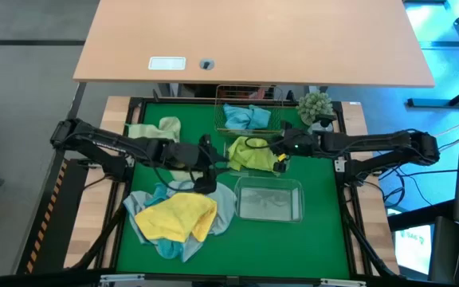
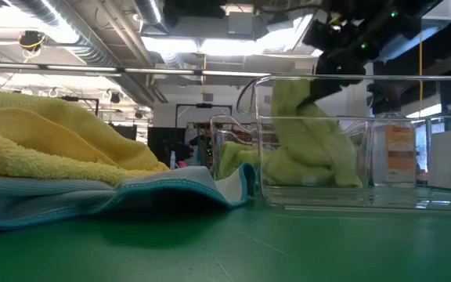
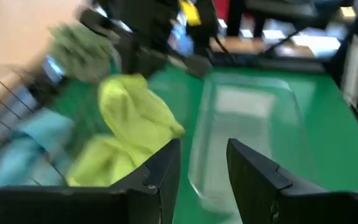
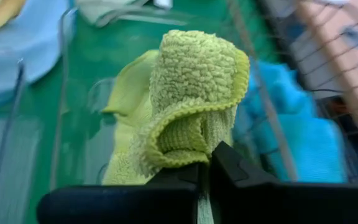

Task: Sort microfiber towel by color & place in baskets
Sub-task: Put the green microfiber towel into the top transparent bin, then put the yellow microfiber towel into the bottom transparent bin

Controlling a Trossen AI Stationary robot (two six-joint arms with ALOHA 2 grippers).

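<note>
A lime-green towel (image 1: 248, 155) hangs from my right gripper (image 1: 280, 156), its lower part lying in a clear tub (image 4: 62, 93); my right gripper (image 4: 207, 167) is shut on it. A second clear tub (image 1: 269, 200) stands nearer, with nothing in it. The copper wire basket (image 1: 249, 94) at the far edge holds a blue towel (image 1: 245, 116). My left gripper (image 1: 207, 177) is part open, high up near the lime-green towel; the yellow towel (image 1: 178, 215) lies on light-blue towels (image 1: 221, 209). In the left wrist view my left gripper (image 3: 204, 165) touches nothing. My right gripper pinches a folded, rolled-over edge of the lime-green towel (image 4: 194, 140) between its two shut fingers. It comes slanting down from the table's right side. The towel (image 2: 308, 117) hangs below the fingers, slack, and its lower end (image 2: 312, 172) rests inside the clear tub.
A pale green towel (image 1: 159, 127) lies near the far left of the green mat. A small potted plant (image 1: 315, 106) stands at the far right, close to my right arm. A wooden desk (image 1: 253, 40) lies beyond the table.
</note>
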